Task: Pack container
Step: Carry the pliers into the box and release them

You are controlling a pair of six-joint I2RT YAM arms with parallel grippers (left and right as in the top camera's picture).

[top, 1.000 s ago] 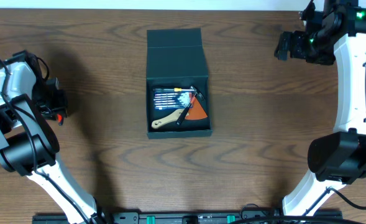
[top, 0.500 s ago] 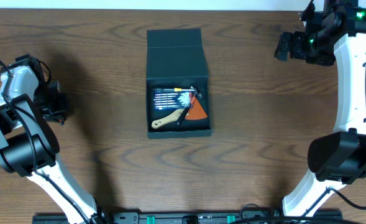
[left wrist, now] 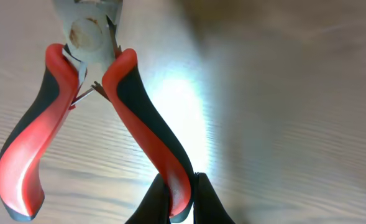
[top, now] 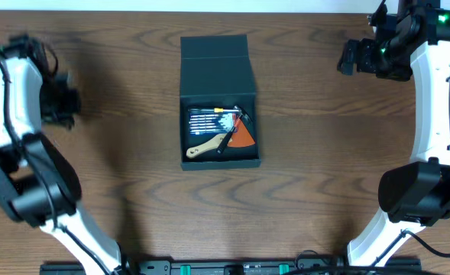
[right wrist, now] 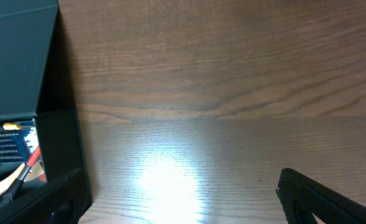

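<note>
The container (top: pixel 217 69), a dark square box, sits mid-table with its flap lid folded back. Inside lie a wooden-handled tool (top: pixel 203 147), an orange scraper (top: pixel 244 136) and a pack of small drivers (top: pixel 208 119). In the left wrist view my left gripper (left wrist: pixel 179 200) is shut on one handle of the red-and-black pliers (left wrist: pixel 136 106), which hang above the wood. In the overhead view the left gripper (top: pixel 60 103) is far left of the box. My right gripper (top: pixel 356 56) stands open at the back right, with nothing between its fingers (right wrist: pixel 322 199). The box wall (right wrist: pixel 57 149) shows at the left of the right wrist view.
Dark wood table (top: pixel 324 168) all round the box. The arm bases stand at the front left (top: pixel 33 191) and front right (top: pixel 419 191).
The left jaws have shut on a pliers handle. The left arm has swung towards the back of the table with the pliers. The right arm has not moved.
</note>
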